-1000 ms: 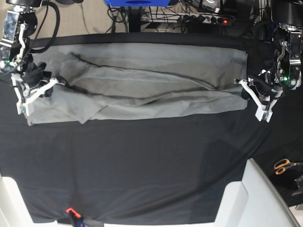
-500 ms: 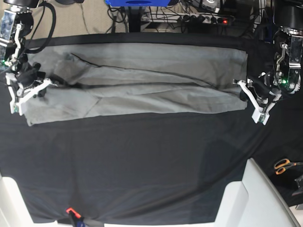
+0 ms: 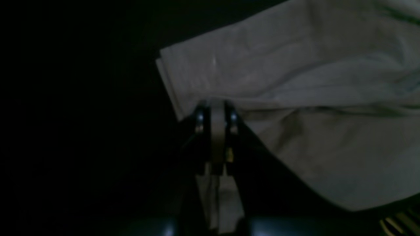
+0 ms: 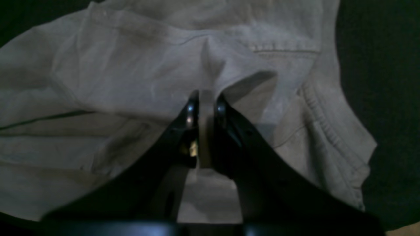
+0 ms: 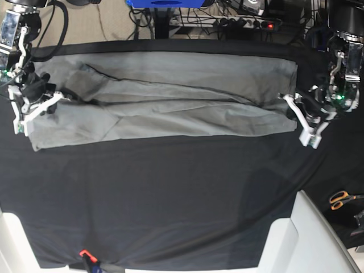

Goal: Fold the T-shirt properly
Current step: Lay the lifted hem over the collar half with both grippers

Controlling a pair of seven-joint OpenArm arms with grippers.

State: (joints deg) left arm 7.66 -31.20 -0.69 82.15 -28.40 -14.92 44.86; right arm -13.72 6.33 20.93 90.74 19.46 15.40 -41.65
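Note:
The grey T-shirt [image 5: 170, 96] lies across the far half of the black table cloth, folded lengthwise into a long band and stretched between both arms. My left gripper [image 5: 288, 102] at the base view's right is shut on the shirt's end. In the left wrist view its fingers [image 3: 199, 114] pinch a fold of grey cloth [image 3: 311, 98]. My right gripper [image 5: 57, 98] at the base view's left is shut on the other end. There the right gripper [image 4: 203, 98] clamps a ridge of cloth [image 4: 131, 72] beside the ribbed collar [image 4: 325, 131].
Orange-handled scissors [image 5: 341, 199] lie off the cloth at the right. White panels stand at the front right [image 5: 301, 239] and front left [image 5: 11, 239]. A power strip [image 5: 250, 24] and cables sit behind the table. A small red clip [image 5: 85, 254] marks the front edge.
Both grippers have shifted slightly toward the far edge while keeping their grip. The right gripper also moved outward, and the shirt's folds lie flatter and tauter.

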